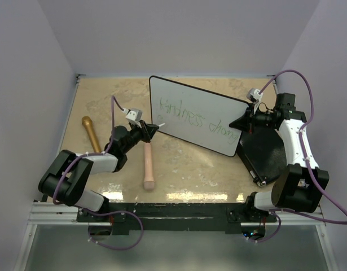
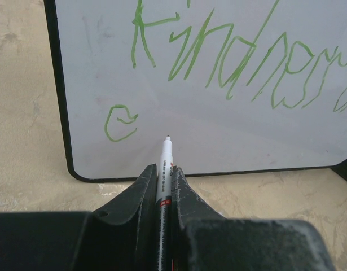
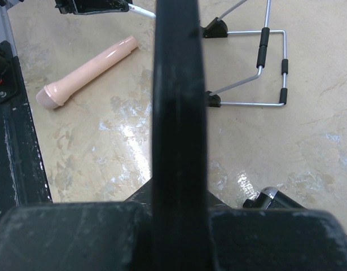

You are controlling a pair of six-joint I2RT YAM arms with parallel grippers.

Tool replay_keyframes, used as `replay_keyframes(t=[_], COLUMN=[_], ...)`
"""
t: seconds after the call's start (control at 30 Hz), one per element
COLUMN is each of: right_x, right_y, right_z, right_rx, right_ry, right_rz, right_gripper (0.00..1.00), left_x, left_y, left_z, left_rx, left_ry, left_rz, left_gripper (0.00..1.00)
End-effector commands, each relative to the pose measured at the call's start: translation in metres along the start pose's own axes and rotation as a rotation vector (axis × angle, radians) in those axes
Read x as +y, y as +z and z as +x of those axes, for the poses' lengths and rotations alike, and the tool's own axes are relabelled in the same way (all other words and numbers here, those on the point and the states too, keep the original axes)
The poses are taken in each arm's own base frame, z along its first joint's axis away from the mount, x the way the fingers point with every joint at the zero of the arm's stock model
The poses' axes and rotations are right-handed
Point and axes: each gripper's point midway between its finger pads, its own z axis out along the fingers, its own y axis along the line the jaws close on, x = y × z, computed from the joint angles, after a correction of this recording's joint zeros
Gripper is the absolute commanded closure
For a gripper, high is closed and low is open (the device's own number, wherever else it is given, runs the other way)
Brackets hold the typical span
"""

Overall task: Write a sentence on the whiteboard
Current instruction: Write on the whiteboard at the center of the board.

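The whiteboard [image 1: 184, 107] stands tilted mid-table, also in the left wrist view [image 2: 218, 141]. Green writing [image 1: 187, 116] reads roughly "kindness chang" on one line. "Kindness" [image 2: 229, 62] shows close up, with a small green "c" [image 2: 119, 123] below it by the board's lower left corner. My left gripper [image 1: 152, 129] [image 2: 162, 169] is shut on a white marker [image 2: 165, 161]. Its tip is at the board's lower part, right of the "c". I cannot tell whether it touches. My right gripper [image 1: 245, 121] [image 3: 176, 192] is shut on the board's black right edge [image 3: 176, 101].
A gold cylinder [image 1: 91, 133] and a pink one [image 1: 148, 165] [image 3: 86, 70] lie left of centre. A black flat case [image 1: 266, 149] lies under my right arm. A wire stand [image 3: 263, 62] stands behind the board. Walls close in the table.
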Motion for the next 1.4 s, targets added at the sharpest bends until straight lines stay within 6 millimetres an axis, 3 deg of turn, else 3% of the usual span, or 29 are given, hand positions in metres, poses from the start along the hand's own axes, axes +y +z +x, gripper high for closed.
replay_keyframes(t=[0.0,0.27,0.8,1.37], right_x=[-0.008,-0.008,-0.007,-0.008], right_y=[0.000,0.001,0.001,0.001], right_z=[0.008,0.008,0.008,0.008], right_rx=[0.048,0.048,0.048,0.050], right_ry=[-0.034,-0.036,-0.032,-0.033], right_rz=[0.035,0.034,0.032,0.033], right_gripper=[1.00,1.00,1.00,1.00], left_x=[-0.010,-0.011,-0.017,-0.004], left_y=[-0.001,0.001,0.024,0.031], left_z=[-0.023,-0.021,-0.025,-0.023], left_rx=[-0.082,-0.078,-0.071,-0.060], left_ry=[0.059,0.070,0.144,0.160], left_rz=[0.035,0.050,0.079,0.016], left_gripper=[1.00,1.00,1.00,1.00])
